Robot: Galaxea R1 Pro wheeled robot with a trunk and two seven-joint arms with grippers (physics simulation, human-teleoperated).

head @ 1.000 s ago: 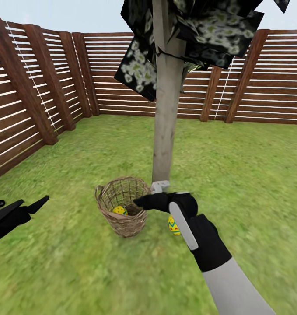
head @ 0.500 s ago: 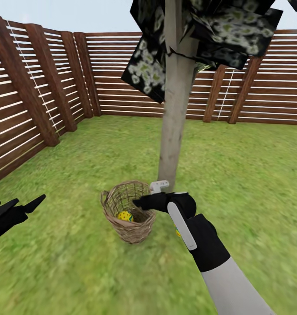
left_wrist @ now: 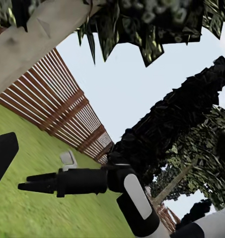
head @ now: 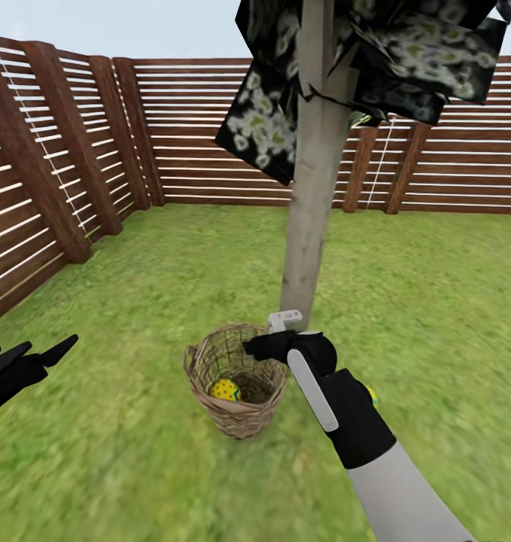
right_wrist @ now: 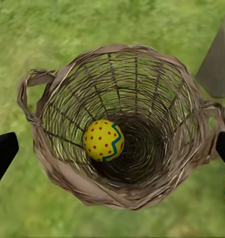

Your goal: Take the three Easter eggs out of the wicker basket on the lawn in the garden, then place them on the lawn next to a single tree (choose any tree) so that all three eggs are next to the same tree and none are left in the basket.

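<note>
- Basket (head: 240,380) stands upright on the lawn (head: 157,286), just in front of the tree trunk (head: 309,226).
- One egg (right_wrist: 103,140) lies inside the basket, low against the wall, off the centre.
- A second egg (head: 371,394) is on the grass beside the basket, near the trunk, mostly hidden by the right forearm.
- Right tool (head: 249,347) hangs over the basket rim, fingers spread, holding nothing.
- Left tool (head: 29,359) is well off from the basket, fingers apart, empty.
- Fence (head: 74,158) behind the tree.
</note>
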